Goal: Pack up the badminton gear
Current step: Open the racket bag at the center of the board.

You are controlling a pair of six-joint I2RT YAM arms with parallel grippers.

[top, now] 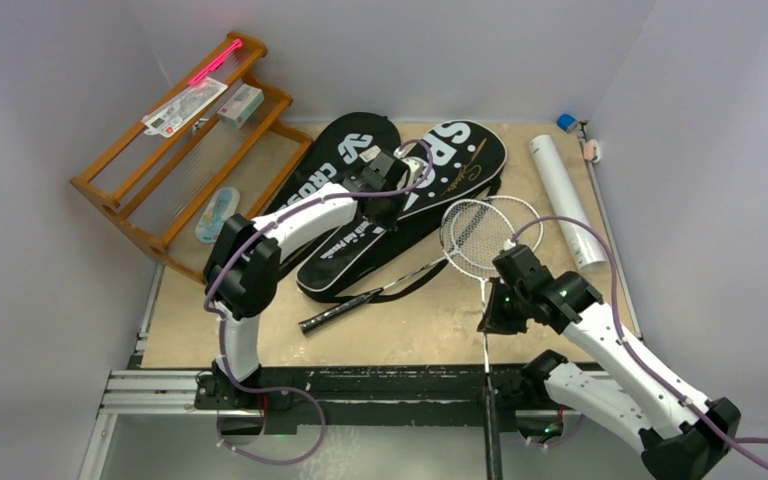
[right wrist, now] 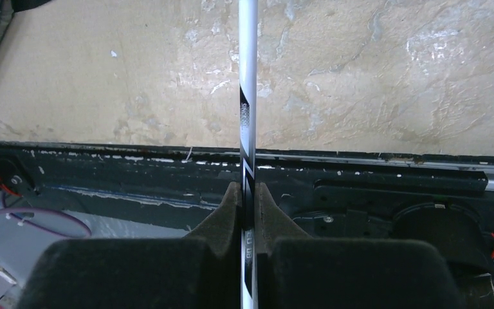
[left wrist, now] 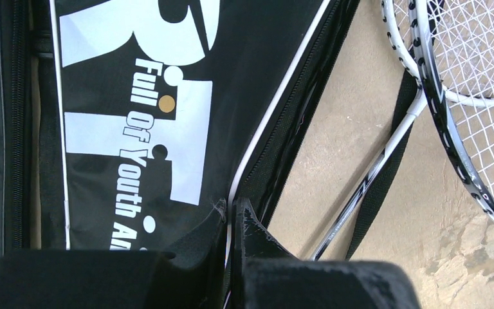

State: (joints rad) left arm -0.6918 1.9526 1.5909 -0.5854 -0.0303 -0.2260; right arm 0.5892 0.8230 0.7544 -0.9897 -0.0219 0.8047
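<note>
Two black racket covers lie side by side at the back, the "CROSSWAY" one [top: 335, 165] left of the "SPORT" one [top: 440, 185]. My left gripper [top: 388, 195] is over the SPORT cover [left wrist: 167, 96], and in the left wrist view it [left wrist: 235, 209] is shut on that cover's white-piped edge. One racket [top: 340, 312] lies flat, its head overlapping the other's [left wrist: 469, 64]. My right gripper [top: 490, 318] is shut on the second racket's thin shaft [right wrist: 247, 96], and its black handle [top: 490, 420] reaches past the table's near edge. A long white tube [top: 565, 200] lies at the right.
An orange-brown wooden rack [top: 150, 195] stands at the back left with small packets [top: 185, 105] and a pink stick [top: 215, 62] on it. A small blue thing [top: 567, 122] sits in the back right corner. The black base rail [right wrist: 360, 174] runs under the held shaft.
</note>
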